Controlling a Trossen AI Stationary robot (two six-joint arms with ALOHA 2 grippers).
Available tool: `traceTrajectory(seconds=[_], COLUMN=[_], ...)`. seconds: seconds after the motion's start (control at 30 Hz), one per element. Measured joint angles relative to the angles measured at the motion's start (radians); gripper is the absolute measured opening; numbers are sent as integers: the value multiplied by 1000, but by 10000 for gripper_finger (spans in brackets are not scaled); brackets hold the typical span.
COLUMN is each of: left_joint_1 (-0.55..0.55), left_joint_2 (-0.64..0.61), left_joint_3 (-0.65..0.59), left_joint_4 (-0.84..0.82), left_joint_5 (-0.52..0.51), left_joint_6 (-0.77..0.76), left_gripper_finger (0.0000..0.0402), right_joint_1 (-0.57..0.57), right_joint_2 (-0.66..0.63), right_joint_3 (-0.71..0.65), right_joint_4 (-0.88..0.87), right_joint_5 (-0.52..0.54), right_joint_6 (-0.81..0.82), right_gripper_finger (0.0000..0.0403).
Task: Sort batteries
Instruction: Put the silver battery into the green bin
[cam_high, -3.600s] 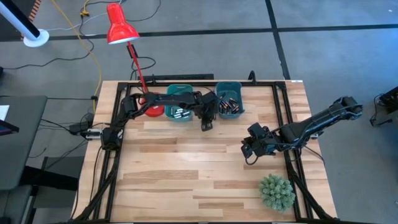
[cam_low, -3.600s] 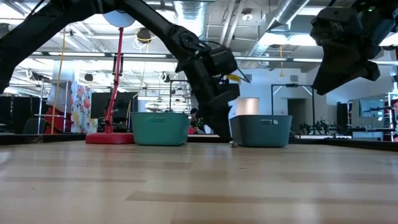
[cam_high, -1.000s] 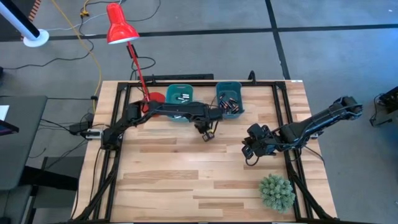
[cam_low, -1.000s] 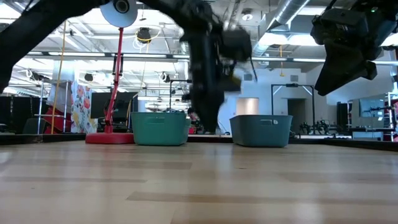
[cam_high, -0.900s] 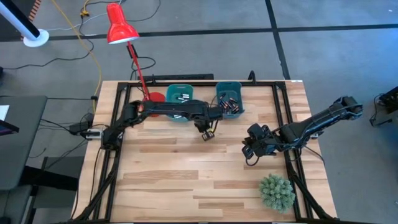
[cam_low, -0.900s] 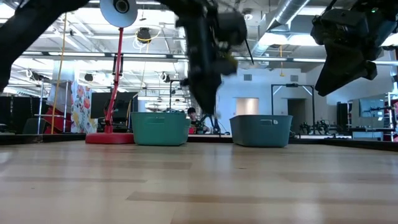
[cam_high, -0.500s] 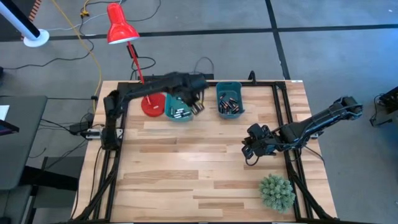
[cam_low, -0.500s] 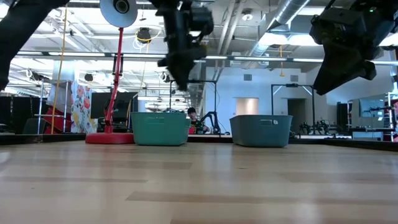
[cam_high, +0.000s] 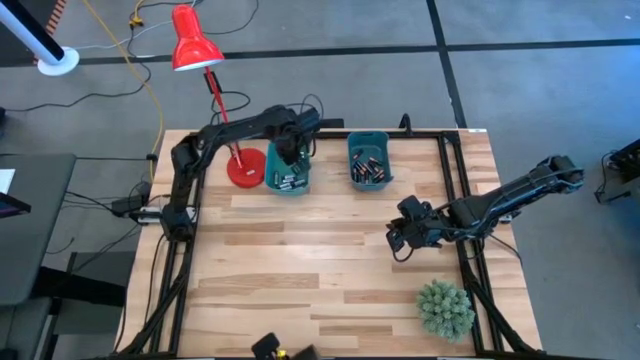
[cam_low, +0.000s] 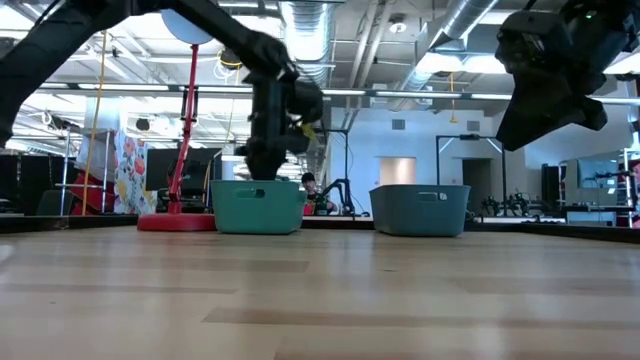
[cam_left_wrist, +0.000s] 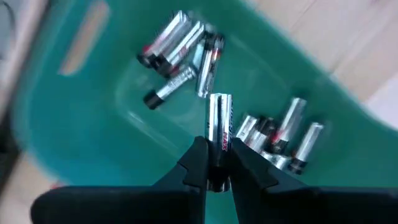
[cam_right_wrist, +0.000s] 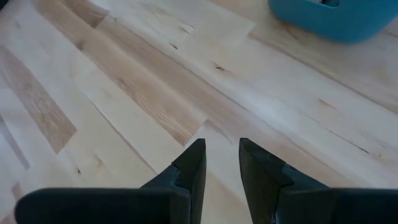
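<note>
— What are the arms looking like?
— Both are showing dark, slim, jointed links, left arm (cam_high: 215, 135) and right arm (cam_high: 500, 202).
— And the fingers (cam_right_wrist: 189, 171)?
— They're looking black, angular, tapering toward their tips.

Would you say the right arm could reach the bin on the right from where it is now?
Probably yes: the right gripper hovers with jaws open and empty over bare table, and nothing lies between it and the right bin; the left gripper is busy at the other bin.
</note>
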Motion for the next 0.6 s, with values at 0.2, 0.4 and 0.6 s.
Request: traceTrajectory(seconds=[0.2,0.4,0.6], left_joint_1=[25,25,25], left_joint_2=[-7,-8,-7], left_joint_3=[-142,-206,-243], left_joint_4=[141,234,261], left_joint_5=[74,98,98], left_joint_6=[7,-1,-19], left_gripper_finger=[35,35,100], right_joint_1=[-4,-39,-63], right_joint_2=[1,1,1], right_joint_3=[0,0,0], right_joint_4=[3,3,3], right_joint_5=[2,2,2], right_joint_6=[4,2,-1], right_gripper_finger=[113,113,113])
